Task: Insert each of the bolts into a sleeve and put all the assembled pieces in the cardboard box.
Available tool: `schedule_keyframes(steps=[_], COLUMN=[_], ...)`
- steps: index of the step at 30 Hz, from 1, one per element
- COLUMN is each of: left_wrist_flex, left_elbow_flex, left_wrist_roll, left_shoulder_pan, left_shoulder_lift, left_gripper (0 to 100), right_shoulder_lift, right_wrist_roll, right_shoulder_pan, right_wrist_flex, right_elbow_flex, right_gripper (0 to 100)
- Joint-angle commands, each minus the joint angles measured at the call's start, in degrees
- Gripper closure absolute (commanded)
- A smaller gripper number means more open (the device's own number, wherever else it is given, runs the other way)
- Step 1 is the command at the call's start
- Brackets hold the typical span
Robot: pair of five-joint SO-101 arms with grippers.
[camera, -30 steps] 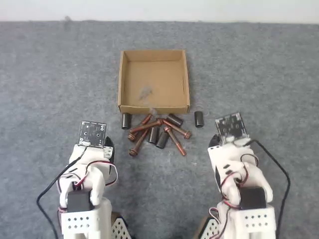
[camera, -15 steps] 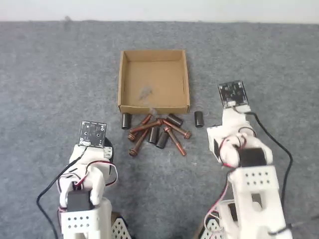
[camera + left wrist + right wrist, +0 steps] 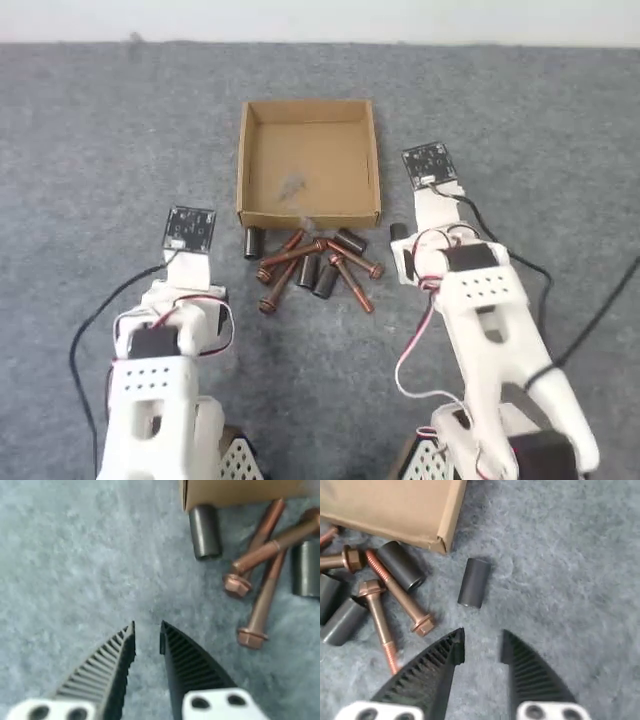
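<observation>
no readable text, labels, numbers, signs

Copper bolts (image 3: 292, 253) and dark sleeves (image 3: 254, 242) lie beside the cardboard box (image 3: 308, 215).

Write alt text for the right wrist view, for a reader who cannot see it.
The right gripper, open and empty, hangs above grey carpet close to a lone dark sleeve. To one side lie copper bolts and more sleeves in a heap beside a corner of the cardboard box.

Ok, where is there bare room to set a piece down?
Bare carpet left of the cardboard box, ahead of the left hand, and right of the lone sleeve. The box floor is bare too. Crowded: bolts and sleeves heaped along the box's near wall.
</observation>
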Motion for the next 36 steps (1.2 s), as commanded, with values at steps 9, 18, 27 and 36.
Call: schedule_keyframes(steps=[9,18,27,36], left_wrist_flex=[0.8,1.1,2.2,3.2], left_elbow_flex=[-4.6,-4.8,-5.3,-5.5], left_wrist_roll=[-1.0,-2.8,-2.9,-3.0], left_shoulder_pan=[-0.4,-0.4,-0.4,-0.4], left_shoulder_lift=[2.9,3.0,3.1,3.1], left_gripper=[92,92,92,92], right_shoulder_lift=[13.6,23.2,27.2,32.0], right_wrist_roll=[2.7,4.0,3.8,4.1], right_shoulder_pan=[0.0,-0.1,-0.6,-2.1], right_wrist_flex=[-7.7,-7.7,-9.1,-5.9], right_elbow_flex=[-10.3,-17.0,-19.6,-24.2], right_gripper=[87.2,87.2,87.2,87.2])
